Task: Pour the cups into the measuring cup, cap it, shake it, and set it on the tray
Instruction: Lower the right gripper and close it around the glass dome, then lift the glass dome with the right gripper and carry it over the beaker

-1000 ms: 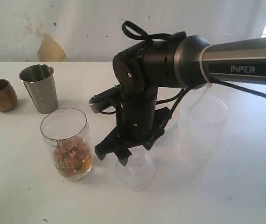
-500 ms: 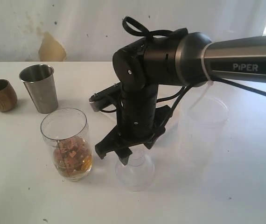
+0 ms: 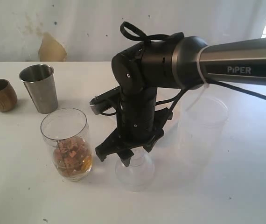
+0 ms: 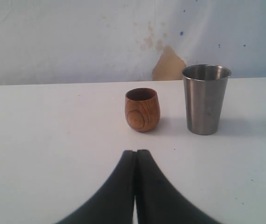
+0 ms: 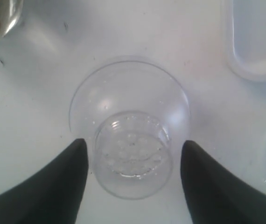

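The measuring cup (image 3: 66,140) stands close left of the lid (image 3: 136,175); the tub (image 3: 203,122) stands farther right. Open table (image 3: 226,198) lies near right.

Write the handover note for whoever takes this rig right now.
Left claw: shut, empty, pointed at the wooden cup and steel tumbler, both upright on the table.
Right claw: open, straddling the clear cap, which sits on the table beside the measuring cup; not gripped yet.
Done: the measuring cup holds brown bits and liquid, so pouring looks finished.
Left: grip the cap, fit it, shake, then set the measuring cup on the tray, whose corner shows near the cap.
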Controlling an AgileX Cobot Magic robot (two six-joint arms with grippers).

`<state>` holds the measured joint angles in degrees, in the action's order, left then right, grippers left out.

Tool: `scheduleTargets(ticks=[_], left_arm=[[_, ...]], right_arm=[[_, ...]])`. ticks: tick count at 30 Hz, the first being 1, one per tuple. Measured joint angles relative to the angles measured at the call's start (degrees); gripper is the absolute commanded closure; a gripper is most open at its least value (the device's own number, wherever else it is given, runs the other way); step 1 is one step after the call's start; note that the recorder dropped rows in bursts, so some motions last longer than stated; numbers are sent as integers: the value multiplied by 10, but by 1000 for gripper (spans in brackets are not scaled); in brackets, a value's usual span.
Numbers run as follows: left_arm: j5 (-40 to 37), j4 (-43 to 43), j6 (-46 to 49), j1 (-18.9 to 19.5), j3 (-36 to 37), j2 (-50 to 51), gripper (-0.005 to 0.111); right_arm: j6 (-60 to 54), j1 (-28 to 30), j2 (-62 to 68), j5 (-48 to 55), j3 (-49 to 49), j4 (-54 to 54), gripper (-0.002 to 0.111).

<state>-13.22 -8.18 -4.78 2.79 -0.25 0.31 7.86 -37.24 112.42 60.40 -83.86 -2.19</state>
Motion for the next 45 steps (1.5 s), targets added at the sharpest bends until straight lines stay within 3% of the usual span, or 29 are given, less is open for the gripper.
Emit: scheduleTargets(ticks=[3,8,9,17,25,34,45], left_arm=[[0,0,0,0,0,0,107],[0,0,0,0,0,0,107],[0,0,0,0,0,0,107],[0,0,0,0,0,0,107],[0,0,0,0,0,0,107],[0,0,0,0,0,0,107],[0,0,0,0,0,0,107]], right_arm=[[0,0,0,0,0,0,63],[0,0,0,3,0,0,97],[0,0,0,5,0,0,108],[-1,0,-33,72,-5,0,108],[-1,-1,-116,94,-125,40,108],[5,-44,-117,95,-202,64,108],[24,-55,-62,96,-248,67,108]])
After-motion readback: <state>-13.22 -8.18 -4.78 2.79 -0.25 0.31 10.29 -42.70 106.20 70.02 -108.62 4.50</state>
